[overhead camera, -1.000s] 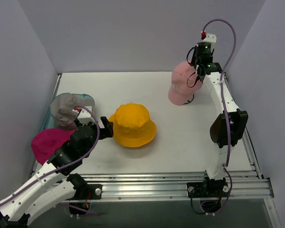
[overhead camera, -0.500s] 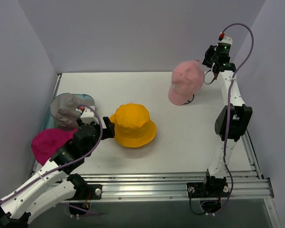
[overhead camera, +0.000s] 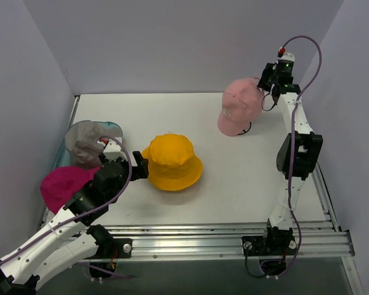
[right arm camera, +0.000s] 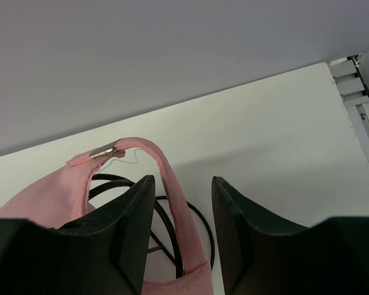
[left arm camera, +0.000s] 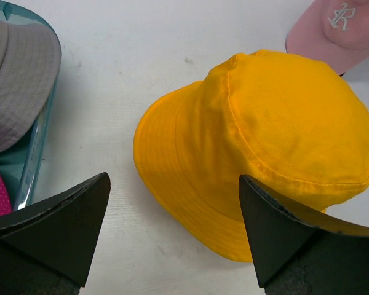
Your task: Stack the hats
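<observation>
- The left end effector (left arm camera: 172, 184) gapes wide, holding nothing; the yellow bucket hat (left arm camera: 277, 123) sits mid-worktop (overhead camera: 172, 114), brim at its fingertips.
- The right end effector (right arm camera: 183, 184) stands partly open (nothing pinched); the light pink baseball cap (overhead camera: 240, 107), far right, has its strap loose between the fingers.

Lab test booth: plain walls (overhead camera: 172, 43), aluminium-railed white table (overhead camera: 234, 178).

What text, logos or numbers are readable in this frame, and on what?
Light pink baseball cap: a white embroidered emblem on its front, a stylised monogram too ornate to read for sure.
Yellow bucket hat, grey bucket hat, magenta baseball cap: no text visible.
</observation>
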Tool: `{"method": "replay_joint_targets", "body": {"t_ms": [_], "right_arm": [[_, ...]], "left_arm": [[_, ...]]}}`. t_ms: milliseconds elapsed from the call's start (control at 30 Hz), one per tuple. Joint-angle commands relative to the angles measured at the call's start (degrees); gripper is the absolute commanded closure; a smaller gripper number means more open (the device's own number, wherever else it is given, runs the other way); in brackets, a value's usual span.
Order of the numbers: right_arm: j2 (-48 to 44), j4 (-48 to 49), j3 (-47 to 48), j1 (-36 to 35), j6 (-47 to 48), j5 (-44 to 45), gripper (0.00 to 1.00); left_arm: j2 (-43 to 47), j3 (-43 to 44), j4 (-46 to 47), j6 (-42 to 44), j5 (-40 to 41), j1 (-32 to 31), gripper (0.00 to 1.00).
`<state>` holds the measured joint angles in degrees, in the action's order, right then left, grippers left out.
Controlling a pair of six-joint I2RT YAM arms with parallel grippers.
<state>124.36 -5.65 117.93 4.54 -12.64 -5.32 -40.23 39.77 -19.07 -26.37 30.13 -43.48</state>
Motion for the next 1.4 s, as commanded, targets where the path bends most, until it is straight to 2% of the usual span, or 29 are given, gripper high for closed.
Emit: {"method": "replay_joint_targets", "body": {"t_ms": [0,600,800,1100,1367], "right_arm": [[0.9,2.8,-0.4,0.4,-1.5,1.5,0.62],[6.4,2.3,-0.6,1.1,-3.1,4.4,0.63],[6.1,1.4,-0.7,1.3,-3.5,5.1,0.63],[5.8,-0.7,-0.8,1.5,-4.4,11.4,0.62],[5.2,1.0,-3.7,1.5,-4.8,12.4,0.62]], "left_arm": [[0.3,0.0,1.9,0.2,0.0,-0.3,0.06],[-1.0,0.0,1.9,0.2,0.3,-0.3,0.06],[-0.6,0.3,1.7,0.2,0.3,-0.3,0.06],[1.2,-0.2,1.7,0.3,0.4,-0.4,0.06],[0.1,0.4,1.1,0.1,0.5,-0.4,0.06]]}}
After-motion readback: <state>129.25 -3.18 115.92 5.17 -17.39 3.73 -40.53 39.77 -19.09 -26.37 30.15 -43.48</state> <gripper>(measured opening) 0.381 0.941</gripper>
